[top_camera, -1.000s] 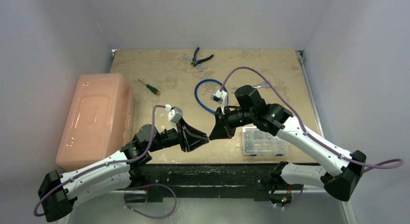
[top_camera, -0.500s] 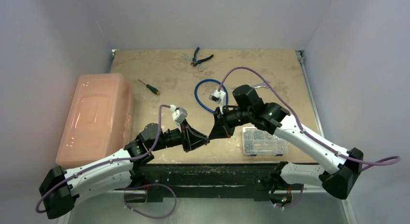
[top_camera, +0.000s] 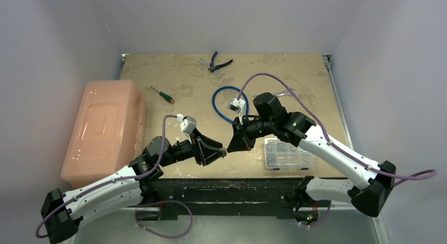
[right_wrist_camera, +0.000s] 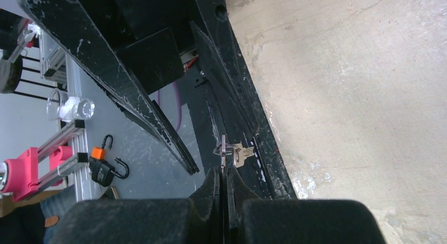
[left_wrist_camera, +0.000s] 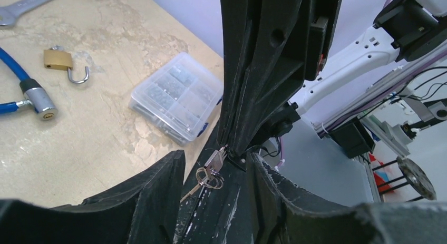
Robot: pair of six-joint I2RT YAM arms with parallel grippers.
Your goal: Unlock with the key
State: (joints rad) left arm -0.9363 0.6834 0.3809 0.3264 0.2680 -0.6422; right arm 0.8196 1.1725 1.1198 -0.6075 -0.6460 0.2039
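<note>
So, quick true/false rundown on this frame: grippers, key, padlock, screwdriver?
1. The right gripper is shut on the key. True.
2. The left gripper is shut on the key. False: its fingers stand open on either side of it.
3. The brass padlock lies on the table with no gripper on it. True.
4. The key is in the padlock. False: it is held up near the table's near edge, well apart from the padlock.
5. The screwdriver lies inside the blue cable loop. False: it lies outside the loop, between it and the pink bin.
</note>
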